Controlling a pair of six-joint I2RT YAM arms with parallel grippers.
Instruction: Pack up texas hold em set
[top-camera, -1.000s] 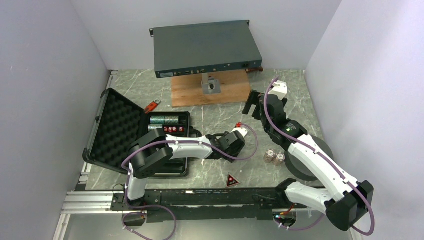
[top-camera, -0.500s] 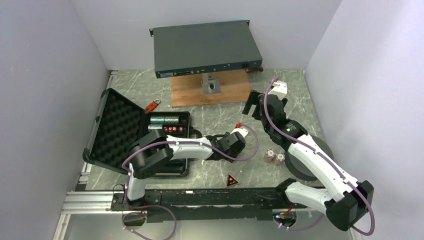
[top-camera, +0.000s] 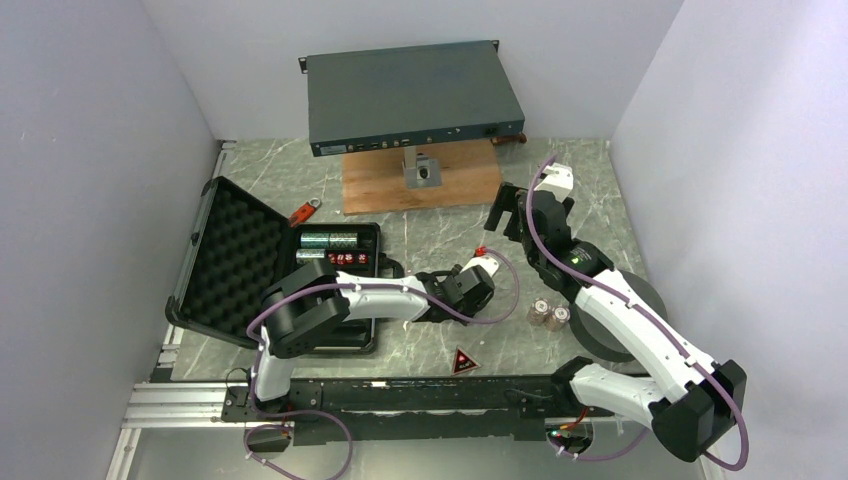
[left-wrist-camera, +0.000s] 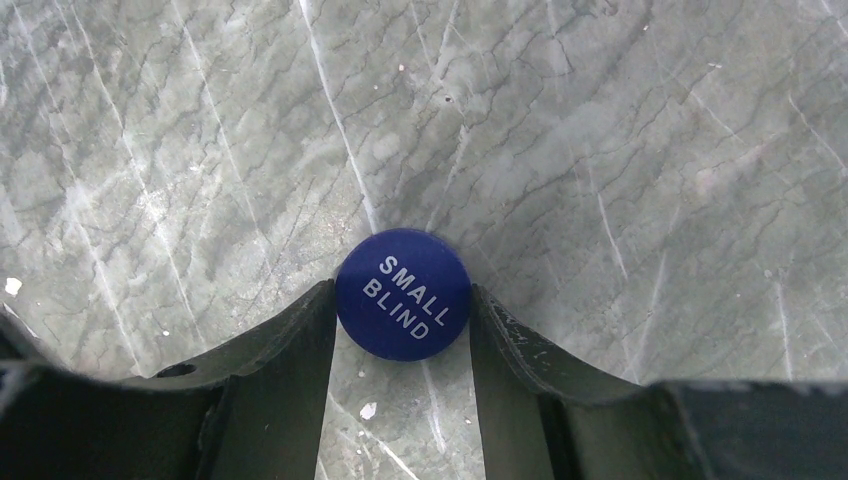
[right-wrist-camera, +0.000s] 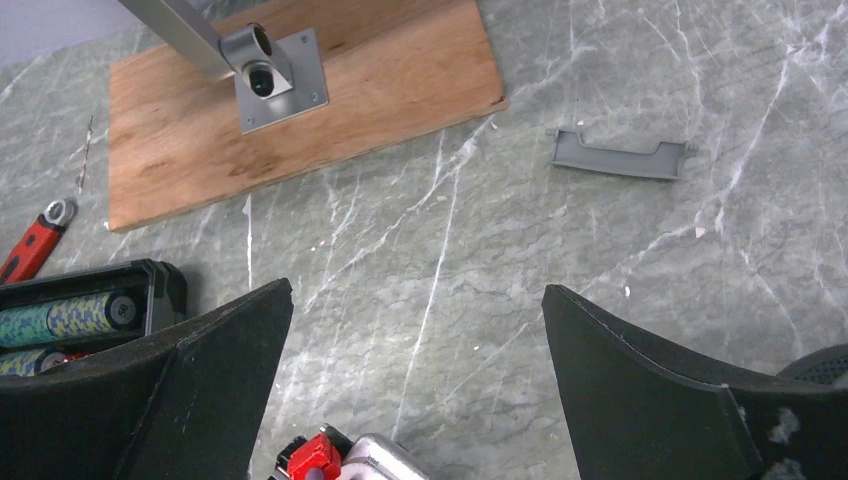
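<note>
Now the disc is pinched in the jaws of the left gripper; the right gripper is spread wide. A lift to the case at nine o'clock is called for.

The marble table bears a black case, wooden board, blue disc and chip stacks.

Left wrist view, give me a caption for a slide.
Left gripper pinches the blue disc marked SMALL BLIND, lying flat on the marbled table.
</note>
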